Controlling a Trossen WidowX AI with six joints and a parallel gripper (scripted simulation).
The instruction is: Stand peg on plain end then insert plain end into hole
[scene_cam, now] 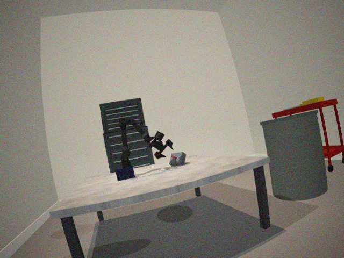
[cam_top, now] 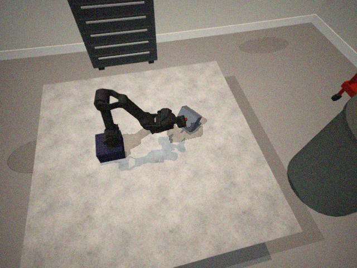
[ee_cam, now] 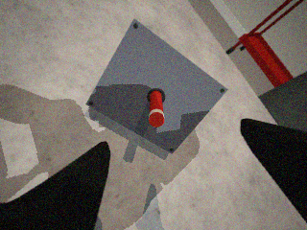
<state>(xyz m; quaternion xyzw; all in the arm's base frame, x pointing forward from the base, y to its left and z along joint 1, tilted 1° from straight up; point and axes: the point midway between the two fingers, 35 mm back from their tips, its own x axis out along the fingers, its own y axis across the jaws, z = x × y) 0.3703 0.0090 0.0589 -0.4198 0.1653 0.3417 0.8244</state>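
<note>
The red peg (ee_cam: 155, 102) (scene_cam: 173, 157) (cam_top: 186, 119) is in the hole of the sloped panel (ee_cam: 158, 62) (scene_cam: 181, 158) (cam_top: 188, 113). Its plain end is inside the dark-rimmed hole, and its white-banded end sticks out of the face. How deep it sits inside cannot be seen. My gripper (ee_cam: 173, 136) (scene_cam: 169, 153) is wide open and empty. It is back from the panel face, with the peg showing beyond and between the two fingers in the wrist view, not touched by either.
The panel stands on the pale table (cam_top: 161, 201) (scene_cam: 200, 172) in front of the arm's dark blue base (cam_top: 109, 152) (scene_cam: 125, 173). Shadows of the arm fall across the panel and table. A drawer cabinet (cam_top: 121, 25), a grey-green bin (scene_cam: 294, 158) and a red cart (scene_cam: 305, 106) stand off the table.
</note>
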